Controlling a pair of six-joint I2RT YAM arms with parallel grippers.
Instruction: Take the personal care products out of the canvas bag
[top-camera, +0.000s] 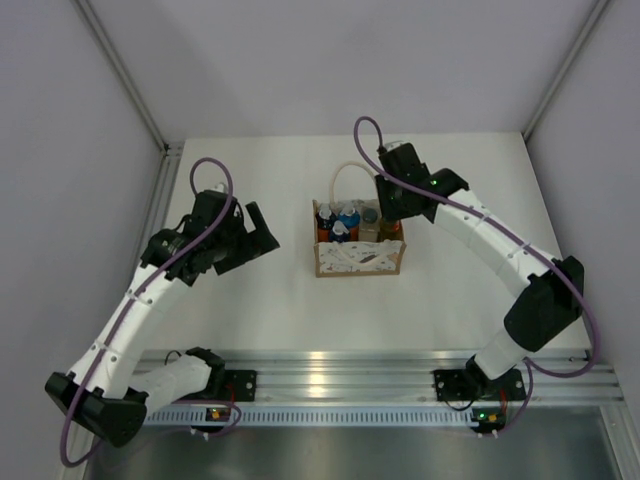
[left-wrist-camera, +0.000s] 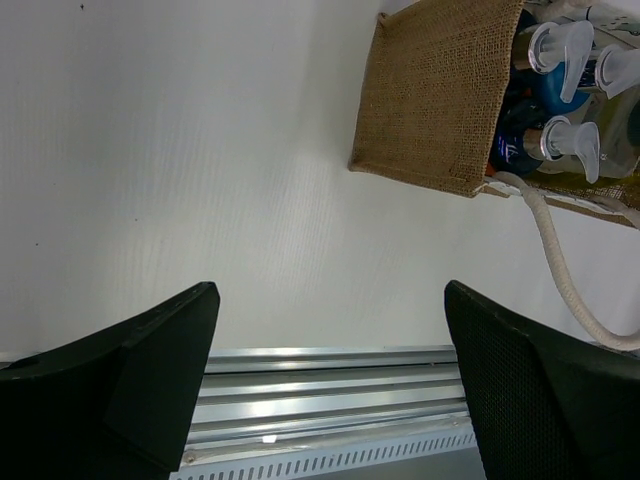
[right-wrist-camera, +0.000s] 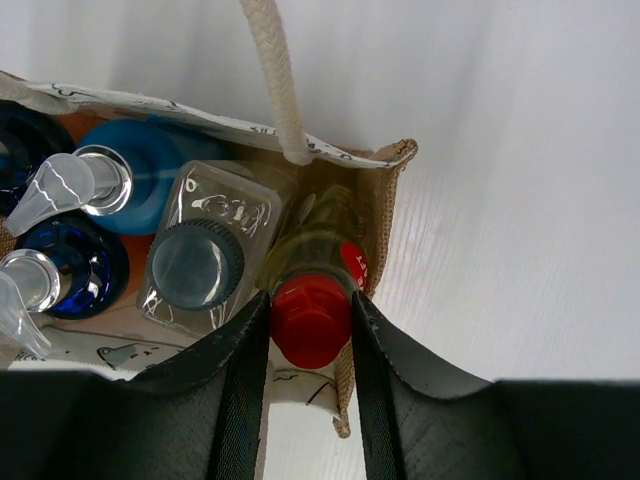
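One yellow bottle (right-wrist-camera: 318, 240), label (right-wrist-camera: 351, 263) unreadable, stands in the bag (right-wrist-camera: 394, 215) corner, red cap (right-wrist-camera: 312, 322) clamped by right pincer (right-wrist-camera: 310, 305); left pincer (left-wrist-camera: 330, 292) apart.

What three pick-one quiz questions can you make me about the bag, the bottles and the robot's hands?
1. Where is the grey-capped bottle? A in the bag; B lying outside it; C stuck under it.
2. What colour is the cap between the fingers of the right gripper? A green; B red; C white.
3. How is the left gripper? A open and empty; B shut on a bottle; C shut on a rope.

Answers:
1 A, it stands upright inside the bag's walls.
2 B, the red cap touches both fingers.
3 A, its fingers stand wide apart with nothing held between them.
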